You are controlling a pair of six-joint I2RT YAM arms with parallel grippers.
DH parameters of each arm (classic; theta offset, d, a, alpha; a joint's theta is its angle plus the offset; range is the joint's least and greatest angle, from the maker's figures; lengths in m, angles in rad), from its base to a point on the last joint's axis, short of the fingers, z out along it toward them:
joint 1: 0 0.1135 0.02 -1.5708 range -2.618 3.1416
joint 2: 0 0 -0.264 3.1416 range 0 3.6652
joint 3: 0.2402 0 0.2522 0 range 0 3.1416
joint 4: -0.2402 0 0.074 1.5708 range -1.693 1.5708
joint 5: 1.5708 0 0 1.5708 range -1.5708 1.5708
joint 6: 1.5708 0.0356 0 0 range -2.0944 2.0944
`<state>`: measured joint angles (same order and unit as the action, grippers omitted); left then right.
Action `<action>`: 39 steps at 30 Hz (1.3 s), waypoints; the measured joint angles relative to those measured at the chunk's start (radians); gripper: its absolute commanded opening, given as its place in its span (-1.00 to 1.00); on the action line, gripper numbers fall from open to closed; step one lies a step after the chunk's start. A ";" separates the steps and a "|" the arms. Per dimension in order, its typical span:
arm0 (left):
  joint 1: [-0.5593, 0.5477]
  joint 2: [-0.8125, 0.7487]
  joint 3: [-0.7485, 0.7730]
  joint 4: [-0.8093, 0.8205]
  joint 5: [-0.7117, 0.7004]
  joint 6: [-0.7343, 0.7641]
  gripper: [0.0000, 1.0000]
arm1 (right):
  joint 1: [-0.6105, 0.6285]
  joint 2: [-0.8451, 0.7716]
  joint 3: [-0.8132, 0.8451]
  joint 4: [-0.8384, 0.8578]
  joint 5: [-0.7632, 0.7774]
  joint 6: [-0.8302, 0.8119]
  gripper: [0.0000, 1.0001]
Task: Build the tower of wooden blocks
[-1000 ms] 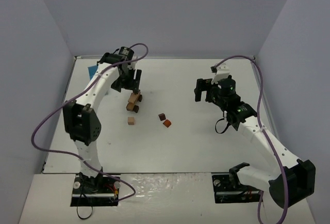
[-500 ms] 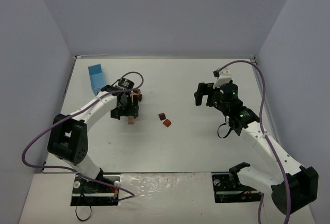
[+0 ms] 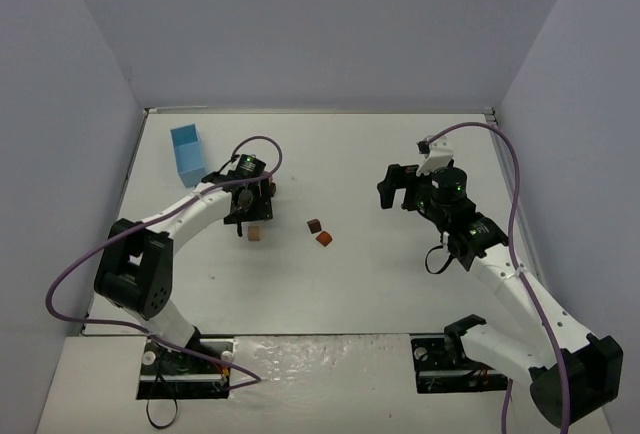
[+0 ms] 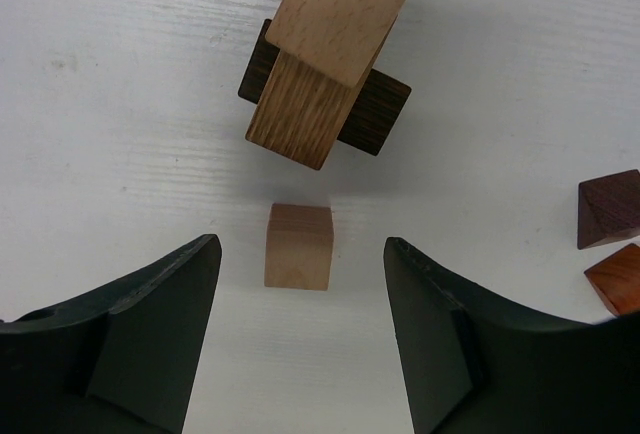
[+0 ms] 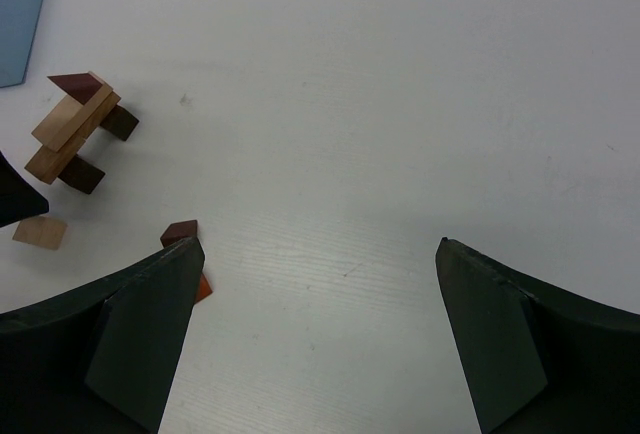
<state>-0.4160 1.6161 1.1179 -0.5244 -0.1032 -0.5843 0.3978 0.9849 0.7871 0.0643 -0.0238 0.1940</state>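
Note:
The tower (image 4: 325, 64) is a small stack of tan bars lying across a dark brown block. It also shows in the right wrist view (image 5: 75, 129). In the top view my left gripper (image 3: 250, 206) hides most of it. A small tan cube (image 4: 298, 259) lies on the table just in front of the tower, level with the tips of my open left gripper (image 4: 299, 244) and apart from both. A dark brown block (image 3: 314, 225) and a reddish-orange block (image 3: 324, 238) lie to the right. My right gripper (image 5: 320, 244) is open and empty, above bare table.
A light blue box (image 3: 187, 154) stands at the back left, behind the left arm. The tan cube (image 3: 255, 235) sits near the left gripper. The two loose blocks (image 4: 608, 209) lie between the arms. Grey walls close in the table.

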 measured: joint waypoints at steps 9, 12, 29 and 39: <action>0.000 0.012 -0.061 0.028 0.000 -0.006 0.25 | 0.000 -0.007 -0.007 0.000 0.000 -0.001 1.00; 0.000 0.022 -0.068 0.030 0.000 -0.006 0.20 | 0.000 -0.007 -0.007 0.000 0.001 -0.001 1.00; -0.009 0.051 -0.087 0.063 0.009 -0.003 -0.15 | 0.000 -0.005 -0.007 0.000 0.000 -0.002 1.00; -0.013 0.050 -0.104 0.061 0.009 -0.003 -0.17 | 0.000 0.000 -0.007 0.000 0.000 -0.002 1.00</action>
<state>-0.4288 1.6661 1.0142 -0.4632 -0.0940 -0.5869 0.3981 0.9851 0.7803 0.0641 -0.0235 0.1921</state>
